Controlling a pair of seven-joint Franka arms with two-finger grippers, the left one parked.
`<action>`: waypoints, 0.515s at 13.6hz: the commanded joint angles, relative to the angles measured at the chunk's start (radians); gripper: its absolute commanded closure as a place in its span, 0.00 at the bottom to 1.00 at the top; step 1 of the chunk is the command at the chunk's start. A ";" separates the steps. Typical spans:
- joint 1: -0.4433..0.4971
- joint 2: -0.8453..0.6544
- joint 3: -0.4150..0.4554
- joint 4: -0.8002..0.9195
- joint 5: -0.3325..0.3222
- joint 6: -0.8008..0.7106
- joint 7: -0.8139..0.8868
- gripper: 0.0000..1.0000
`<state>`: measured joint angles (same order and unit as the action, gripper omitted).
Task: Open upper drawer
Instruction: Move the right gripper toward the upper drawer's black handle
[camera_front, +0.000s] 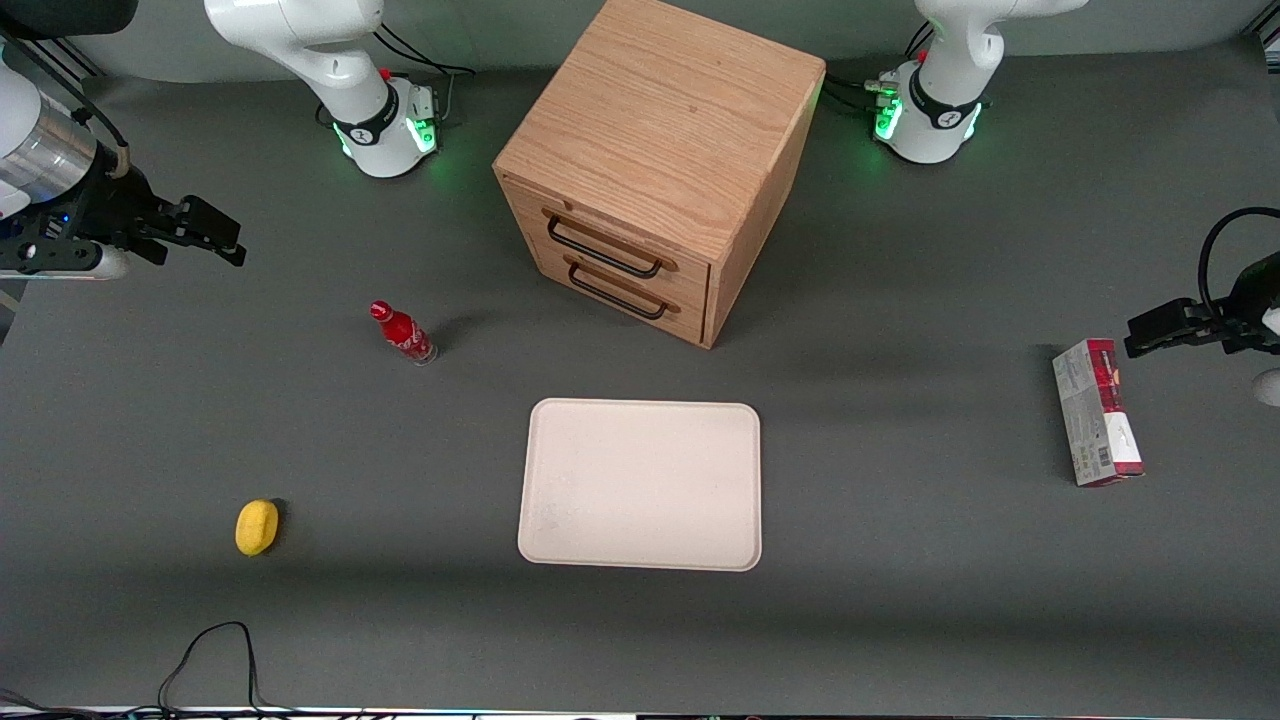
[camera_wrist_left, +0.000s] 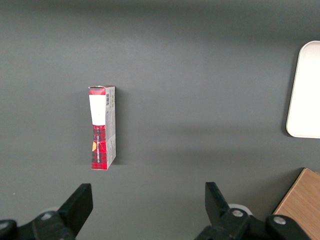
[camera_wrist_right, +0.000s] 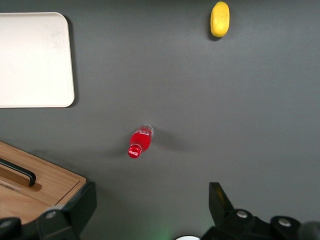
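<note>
The oak cabinet (camera_front: 660, 130) stands at the middle of the table, farther from the front camera than the tray. Its upper drawer (camera_front: 625, 238) is pushed in flush, with a thin black bar handle (camera_front: 603, 250); the lower drawer (camera_front: 640, 290) sits just beneath, also shut. My right gripper (camera_front: 222, 238) hovers above the table toward the working arm's end, well apart from the cabinet, open and empty. In the right wrist view the gripper (camera_wrist_right: 152, 192) has its fingers wide apart, and a cabinet corner (camera_wrist_right: 55, 187) with one black handle (camera_wrist_right: 20, 172) shows.
A red bottle (camera_front: 403, 333) stands between my gripper and the cabinet; it also shows in the right wrist view (camera_wrist_right: 140, 141). A cream tray (camera_front: 640, 484) lies in front of the cabinet. A yellow object (camera_front: 257, 526) lies near the front. A red-and-grey box (camera_front: 1095, 412) lies toward the parked arm's end.
</note>
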<state>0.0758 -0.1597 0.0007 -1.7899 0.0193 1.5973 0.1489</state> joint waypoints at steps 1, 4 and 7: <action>-0.004 0.015 0.008 0.033 -0.009 -0.023 0.028 0.00; -0.002 0.101 0.043 0.143 0.002 -0.039 0.032 0.00; 0.001 0.209 0.238 0.302 0.011 -0.089 0.035 0.00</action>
<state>0.0759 -0.0494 0.1206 -1.6337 0.0262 1.5641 0.1505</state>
